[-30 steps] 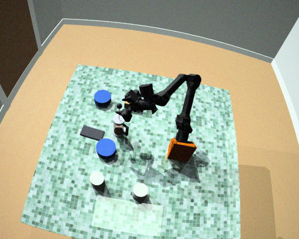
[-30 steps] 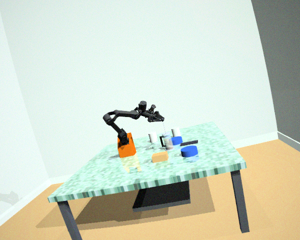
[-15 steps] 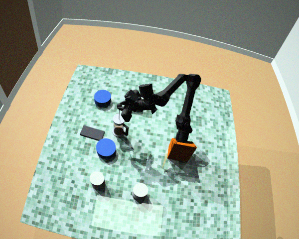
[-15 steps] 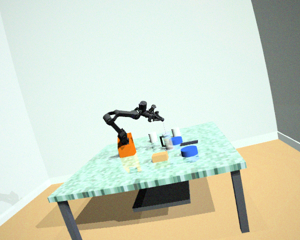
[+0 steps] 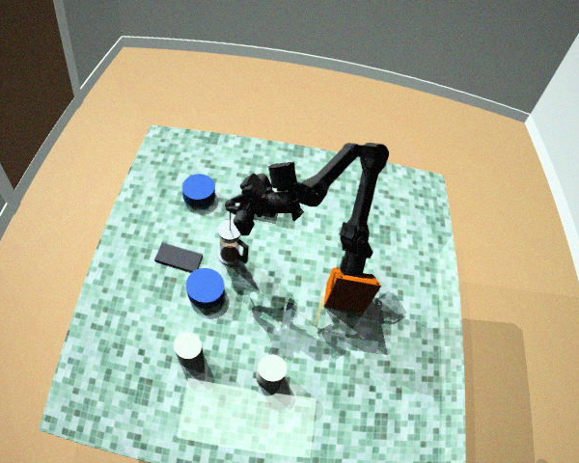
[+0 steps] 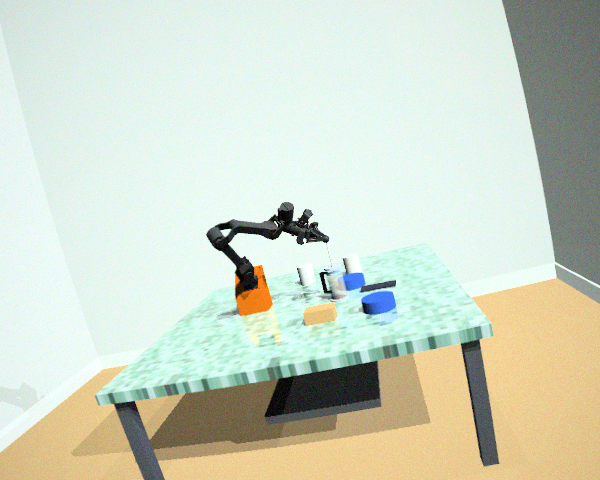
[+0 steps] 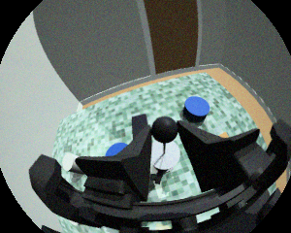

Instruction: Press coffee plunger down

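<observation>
The coffee press (image 5: 229,252) (image 6: 336,287) (image 7: 168,156) stands upright on the table, with a pale lid (image 5: 228,231) and a black handle (image 5: 244,252) (image 6: 323,282). Its thin plunger rod (image 5: 230,220) (image 6: 329,254) stands far out above the lid. The round black knob (image 7: 164,129) tops the rod. My gripper (image 5: 235,211) (image 6: 325,238) (image 7: 164,126) is shut on the knob, with one fingertip on each side of it in the wrist view, high above the lid. In the top view the fingers partly hide the knob.
Blue cylinders (image 5: 198,187) (image 5: 205,285) (image 6: 378,302) (image 7: 197,107) stand on both sides of the press. A dark flat slab (image 5: 179,257) (image 6: 378,285) (image 7: 140,126) lies beyond it. Two white cylinders (image 5: 187,345) (image 5: 271,367) stand farther off. An orange block (image 6: 320,314) lies near the arm.
</observation>
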Controlling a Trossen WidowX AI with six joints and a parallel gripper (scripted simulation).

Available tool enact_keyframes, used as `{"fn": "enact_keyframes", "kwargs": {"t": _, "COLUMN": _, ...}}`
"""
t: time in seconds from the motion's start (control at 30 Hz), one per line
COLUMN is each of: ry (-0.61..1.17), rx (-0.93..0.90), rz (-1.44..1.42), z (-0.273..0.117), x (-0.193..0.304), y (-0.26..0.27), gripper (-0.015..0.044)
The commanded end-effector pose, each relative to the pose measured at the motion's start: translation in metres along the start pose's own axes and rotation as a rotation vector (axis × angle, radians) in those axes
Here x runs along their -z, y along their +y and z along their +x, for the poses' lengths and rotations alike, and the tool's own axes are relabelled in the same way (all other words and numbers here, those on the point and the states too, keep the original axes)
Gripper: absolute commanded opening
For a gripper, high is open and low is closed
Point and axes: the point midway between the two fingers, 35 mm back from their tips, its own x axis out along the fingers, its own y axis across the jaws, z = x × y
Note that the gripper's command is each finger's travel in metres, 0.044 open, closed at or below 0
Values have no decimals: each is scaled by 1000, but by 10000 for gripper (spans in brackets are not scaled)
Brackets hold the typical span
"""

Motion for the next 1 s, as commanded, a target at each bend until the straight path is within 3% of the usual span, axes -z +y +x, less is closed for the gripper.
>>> {"fn": "enact_keyframes", "kwargs": {"t": 0.0, "ry": 7, "rx": -5, "rz": -5, "z": 5, "x": 8, "y": 2, "gripper": 122}}
{"fn": "enact_keyframes", "kwargs": {"t": 0.97, "ry": 9, "rx": -7, "rz": -4, "z": 35, "x": 45, "y": 5, "gripper": 122}}
